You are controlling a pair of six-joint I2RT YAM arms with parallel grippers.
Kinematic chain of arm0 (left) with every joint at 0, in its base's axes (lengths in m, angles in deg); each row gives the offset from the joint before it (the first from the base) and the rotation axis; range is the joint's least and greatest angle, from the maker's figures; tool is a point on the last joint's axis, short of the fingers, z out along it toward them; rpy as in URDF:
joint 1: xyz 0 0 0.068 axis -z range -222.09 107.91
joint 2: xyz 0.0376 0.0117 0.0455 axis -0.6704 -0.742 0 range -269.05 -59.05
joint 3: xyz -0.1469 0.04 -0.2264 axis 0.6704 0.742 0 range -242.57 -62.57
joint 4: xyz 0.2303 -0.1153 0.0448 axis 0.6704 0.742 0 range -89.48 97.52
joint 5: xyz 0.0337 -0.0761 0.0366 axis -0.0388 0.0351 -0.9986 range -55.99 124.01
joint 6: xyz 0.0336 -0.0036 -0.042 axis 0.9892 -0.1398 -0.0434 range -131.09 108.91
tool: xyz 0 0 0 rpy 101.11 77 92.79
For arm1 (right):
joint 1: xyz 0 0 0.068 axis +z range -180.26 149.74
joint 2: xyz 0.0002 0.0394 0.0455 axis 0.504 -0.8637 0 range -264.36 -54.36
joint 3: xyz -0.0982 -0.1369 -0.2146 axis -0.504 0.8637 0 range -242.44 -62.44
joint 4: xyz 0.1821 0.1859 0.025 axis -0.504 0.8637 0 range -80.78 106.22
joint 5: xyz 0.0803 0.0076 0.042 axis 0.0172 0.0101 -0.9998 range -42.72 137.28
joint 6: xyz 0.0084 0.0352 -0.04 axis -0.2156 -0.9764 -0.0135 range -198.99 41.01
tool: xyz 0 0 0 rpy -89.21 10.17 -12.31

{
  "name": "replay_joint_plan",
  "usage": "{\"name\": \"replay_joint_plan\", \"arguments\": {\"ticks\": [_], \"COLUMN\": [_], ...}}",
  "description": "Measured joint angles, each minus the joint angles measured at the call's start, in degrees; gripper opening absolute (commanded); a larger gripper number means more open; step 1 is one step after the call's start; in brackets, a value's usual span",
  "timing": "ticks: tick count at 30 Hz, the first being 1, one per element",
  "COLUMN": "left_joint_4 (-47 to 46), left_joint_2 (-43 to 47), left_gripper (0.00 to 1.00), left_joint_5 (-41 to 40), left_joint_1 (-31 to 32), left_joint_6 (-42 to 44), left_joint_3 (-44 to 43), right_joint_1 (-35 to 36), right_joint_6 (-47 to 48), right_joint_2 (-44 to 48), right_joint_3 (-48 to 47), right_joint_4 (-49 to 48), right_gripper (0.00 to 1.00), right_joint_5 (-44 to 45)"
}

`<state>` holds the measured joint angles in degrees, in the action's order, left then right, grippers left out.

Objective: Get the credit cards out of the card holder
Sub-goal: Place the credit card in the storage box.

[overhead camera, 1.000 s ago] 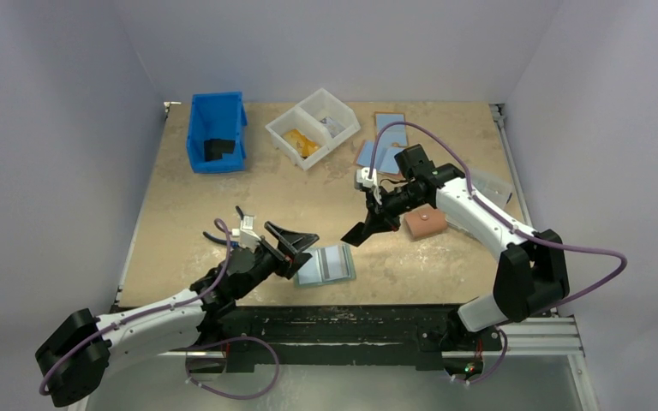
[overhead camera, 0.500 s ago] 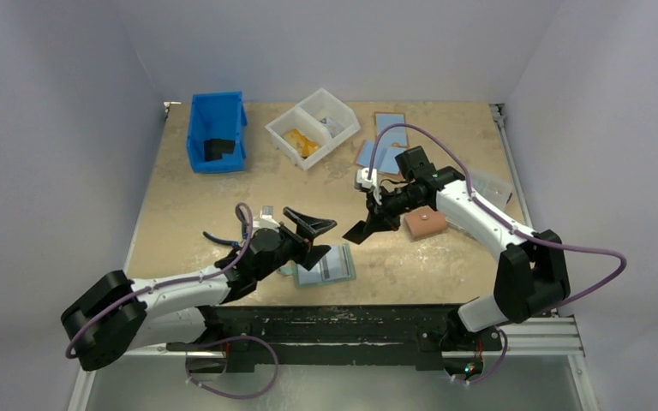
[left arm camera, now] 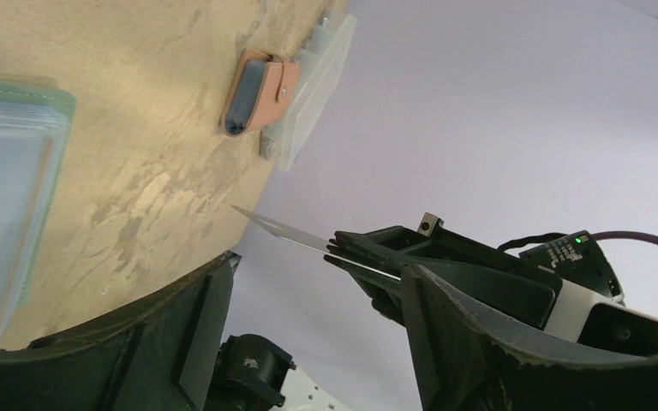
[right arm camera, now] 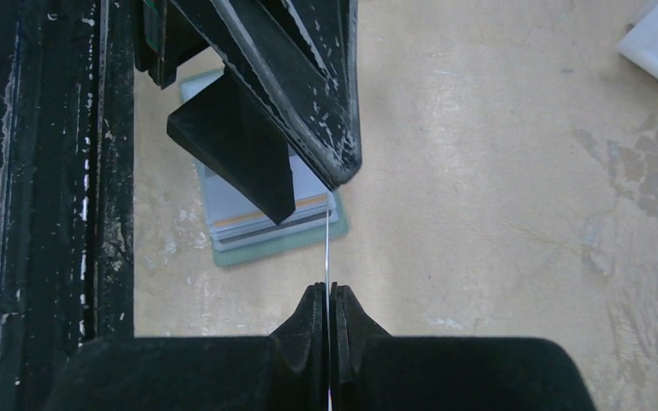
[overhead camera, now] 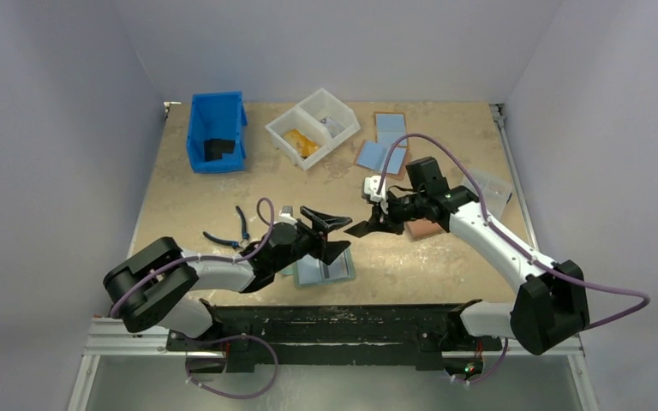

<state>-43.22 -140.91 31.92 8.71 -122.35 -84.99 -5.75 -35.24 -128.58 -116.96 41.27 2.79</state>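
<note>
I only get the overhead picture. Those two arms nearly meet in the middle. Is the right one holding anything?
Observer: Yes. The right wrist view shows the right tool shut on a thin card, seen edge-on.
Operator: And the left one?
Observer: Its own camera shows the left tool open, one finger either side of that card.
Operator: Is the wallet empty?
Observer: No. Up close, the card holder lies open with other cards in its sleeves.

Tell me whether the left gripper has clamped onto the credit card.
No: the left wrist view shows the left gripper with fingers wide apart, while the right gripper alone pinches the credit card.
</note>
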Motion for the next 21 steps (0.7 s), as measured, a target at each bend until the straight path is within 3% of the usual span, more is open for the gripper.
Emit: {"name": "replay_joint_plan", "arguments": {"ticks": [7,13,21], "left_joint_4": [-5.7,-9.1,-12.3], "left_joint_2": [-4.3,-6.9,-8.4], "left_gripper": [0.49,0.39,0.18], "left_joint_5": [1.1,2.5,3.5], "left_joint_1": [0.4,0.4,0.4], "left_joint_6": [-1.5,-2.2,-3.1], "left_joint_3": [-2.0,-2.1,-2.1], "right_joint_1": [2.2,3.8,4.8], "right_joint_6": [1.7,3.0,5.5], "right_joint_2": [1.6,2.6,4.7], "right_joint_3": [2.6,4.6,5.9], "right_joint_4": [-3.8,-6.1,-6.6], "right_gripper": [0.00,0.00,0.01], "right_joint_5": [2.0,4.7,6.6]}}
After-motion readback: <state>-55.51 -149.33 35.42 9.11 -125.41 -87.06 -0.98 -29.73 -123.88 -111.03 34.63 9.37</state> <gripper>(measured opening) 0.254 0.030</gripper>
